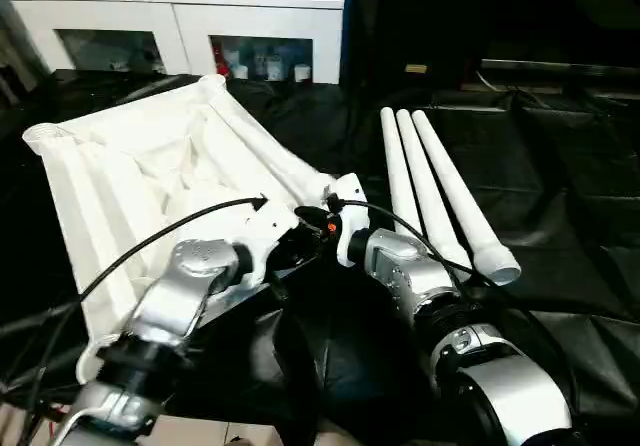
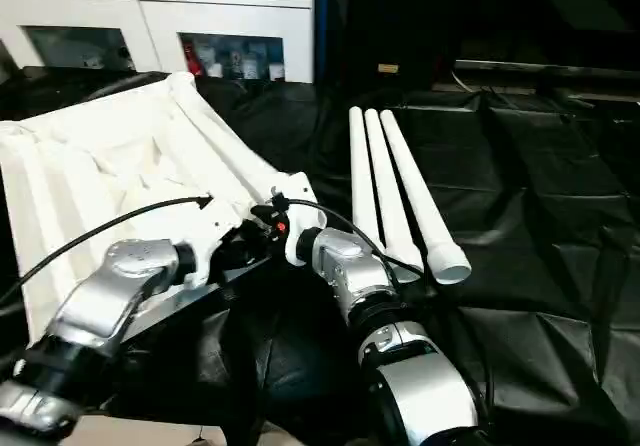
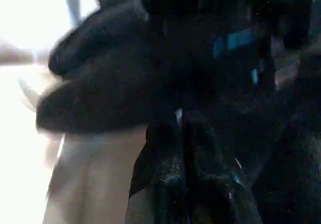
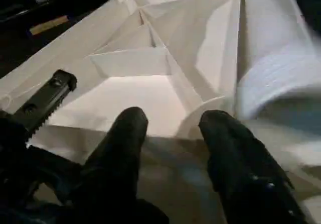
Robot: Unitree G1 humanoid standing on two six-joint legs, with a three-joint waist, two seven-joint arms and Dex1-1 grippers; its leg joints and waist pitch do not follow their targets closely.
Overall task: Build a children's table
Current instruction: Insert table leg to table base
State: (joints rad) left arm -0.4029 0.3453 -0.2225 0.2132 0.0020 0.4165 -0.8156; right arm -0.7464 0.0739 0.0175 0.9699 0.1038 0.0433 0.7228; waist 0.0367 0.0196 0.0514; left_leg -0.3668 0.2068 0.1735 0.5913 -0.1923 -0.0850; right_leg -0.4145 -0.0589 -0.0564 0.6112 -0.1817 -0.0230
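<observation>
Three white tubular legs (image 1: 432, 188) lie side by side on the black sheet (image 1: 560, 186), right of centre in the left eye view, fanning slightly toward the lower right. One white tabletop (image 1: 150, 181) lies ribbed side up at centre left, tilted, with a fourth leg (image 1: 265, 146) resting along its right edge toward the near corner socket. One white cabinet with glass doors (image 1: 190, 16) stands across the upper left. Both silver forearms rise from the bottom edge and converge at that near corner, black cables looping over them; the left gripper (image 1: 290, 248) and right gripper (image 1: 335, 221) sit close together there.

Right eye view: same layout, with the tabletop corner (image 2: 290, 191) just above the two wrists.

Left wrist view: dark blurred shapes crowd the frame, pale plastic at lower left; whether this pincer is parted or closed I cannot tell.

Right wrist view: two black fingers (image 4: 120, 148) stand apart with nothing between them, facing the round corner socket (image 4: 200, 116) and ribs. One serrated black finger of the other gripper (image 4: 47, 98) lies against the tabletop rim at left.
</observation>
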